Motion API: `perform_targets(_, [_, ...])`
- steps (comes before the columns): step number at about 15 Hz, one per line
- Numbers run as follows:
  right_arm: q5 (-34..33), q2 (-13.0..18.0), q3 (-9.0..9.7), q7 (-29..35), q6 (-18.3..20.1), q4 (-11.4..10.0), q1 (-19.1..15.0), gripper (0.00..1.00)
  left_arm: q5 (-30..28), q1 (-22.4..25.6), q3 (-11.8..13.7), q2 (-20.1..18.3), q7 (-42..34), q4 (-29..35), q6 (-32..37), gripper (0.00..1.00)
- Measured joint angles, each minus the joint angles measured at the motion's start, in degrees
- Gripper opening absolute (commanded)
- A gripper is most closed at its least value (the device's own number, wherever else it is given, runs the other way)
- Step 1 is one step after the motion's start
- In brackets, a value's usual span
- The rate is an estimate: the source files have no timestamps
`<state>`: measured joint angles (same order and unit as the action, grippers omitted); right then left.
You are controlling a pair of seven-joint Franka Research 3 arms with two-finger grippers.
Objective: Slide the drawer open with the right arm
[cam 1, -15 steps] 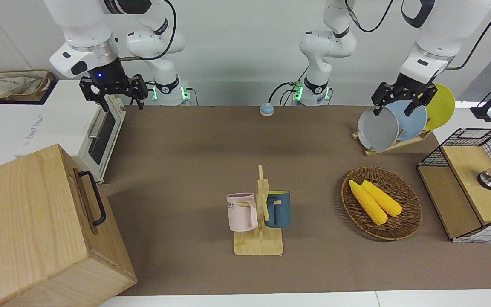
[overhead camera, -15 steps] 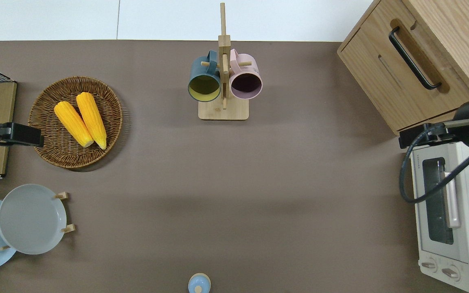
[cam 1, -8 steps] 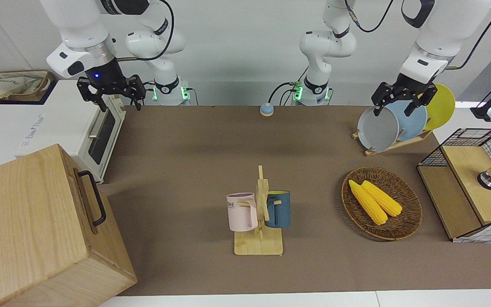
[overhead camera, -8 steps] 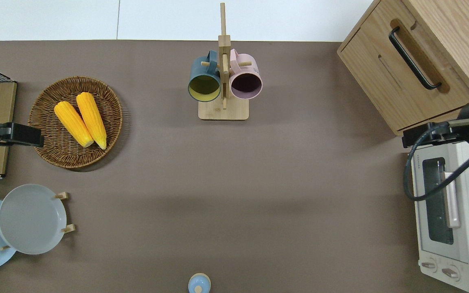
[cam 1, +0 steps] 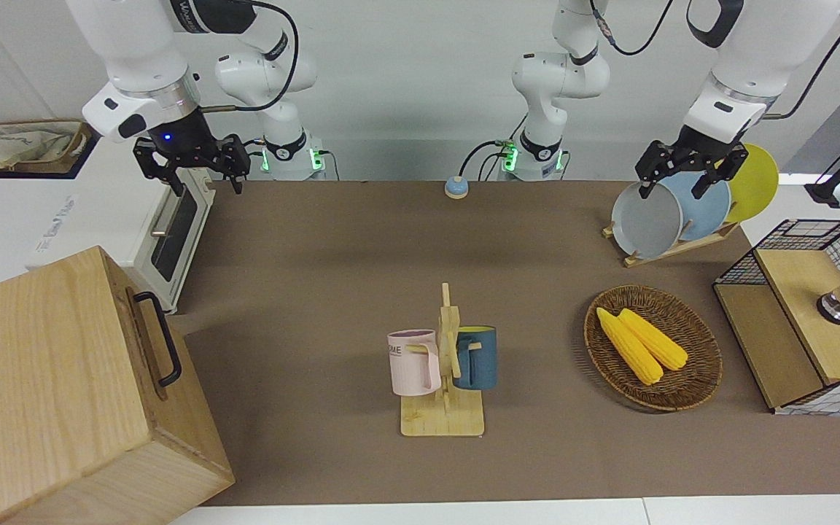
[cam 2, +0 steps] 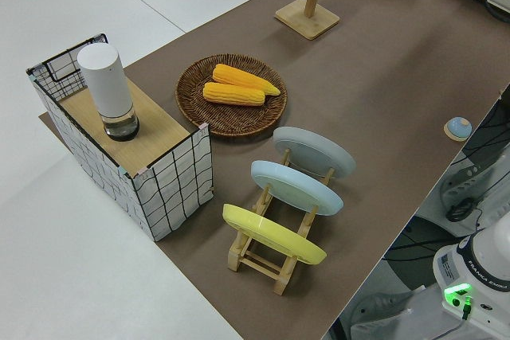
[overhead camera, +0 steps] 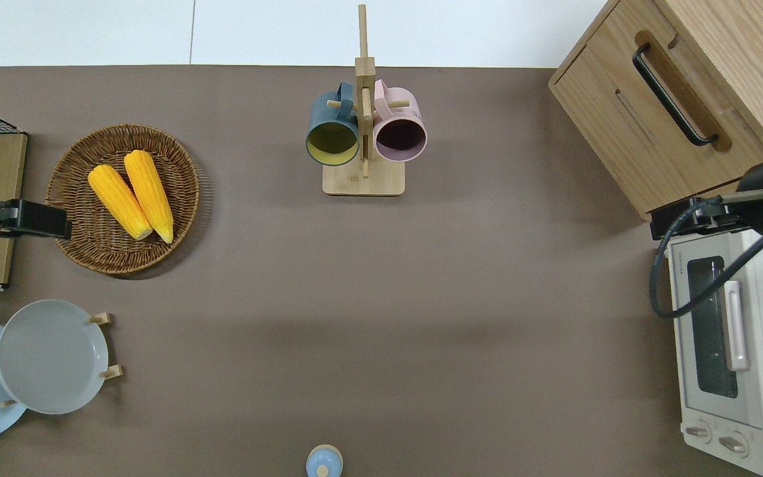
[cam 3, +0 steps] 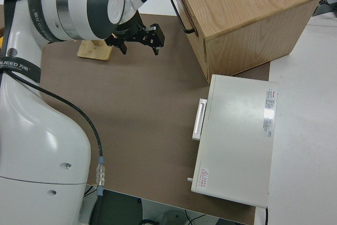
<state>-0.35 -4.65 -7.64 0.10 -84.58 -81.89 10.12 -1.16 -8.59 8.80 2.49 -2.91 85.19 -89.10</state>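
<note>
The drawer (overhead camera: 646, 132) is shut in the pale wooden cabinet (cam 1: 63, 394) at the right arm's end of the table. Its black bar handle (cam 1: 160, 339) also shows in the overhead view (overhead camera: 673, 93) and the right side view (cam 3: 180, 11). My right gripper (cam 1: 203, 182) is open and empty, with a blue light on its wrist. In the overhead view it (overhead camera: 693, 215) hangs over the toaster oven's corner next to the cabinet, apart from the handle. In the right side view it (cam 3: 140, 50) is up in the air. My left arm is parked, its gripper (cam 1: 675, 188) open.
A white toaster oven (overhead camera: 732, 351) stands beside the cabinet, nearer to the robots. A mug rack (cam 1: 443, 379) with two mugs is mid-table. A basket of corn (cam 1: 653, 346), a plate rack (cam 1: 682, 211) and a wire-mesh box (cam 1: 806, 321) are at the left arm's end.
My right gripper has shifted only slightly over the oven's corner, and its wrist has turned a little. The drawer and the left arm have not moved.
</note>
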Motion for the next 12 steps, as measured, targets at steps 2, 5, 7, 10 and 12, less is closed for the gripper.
perform_targets(2, [-0.01,-0.22,-0.11,0.0,0.0,0.0,0.0,0.987,0.0,0.0,0.0,0.0,0.0,0.0,0.0,1.0])
perform_targets(5, [-1.61,-0.58,-0.16,0.0,0.0,0.0,0.0,0.987,0.0,0.0,0.0,0.0,0.0,0.0,0.0,1.0])
perform_targets(7, [-4.63,-0.68,0.23,-0.05,0.0,0.01,0.17,0.987,0.0,0.0,0.0,0.0,0.0,0.0,0.0,1.0])
perform_targets(10, [-7.48,-1.05,0.77,-0.12,-0.55,0.08,0.7,0.987,0.0,0.0,0.0,0.0,0.0,0.0,0.0,1.0])
perform_targets(12, [-9.38,-1.36,1.61,-0.23,-2.12,0.12,0.79,0.987,0.0,0.0,0.0,0.0,0.0,0.0,0.0,1.0])
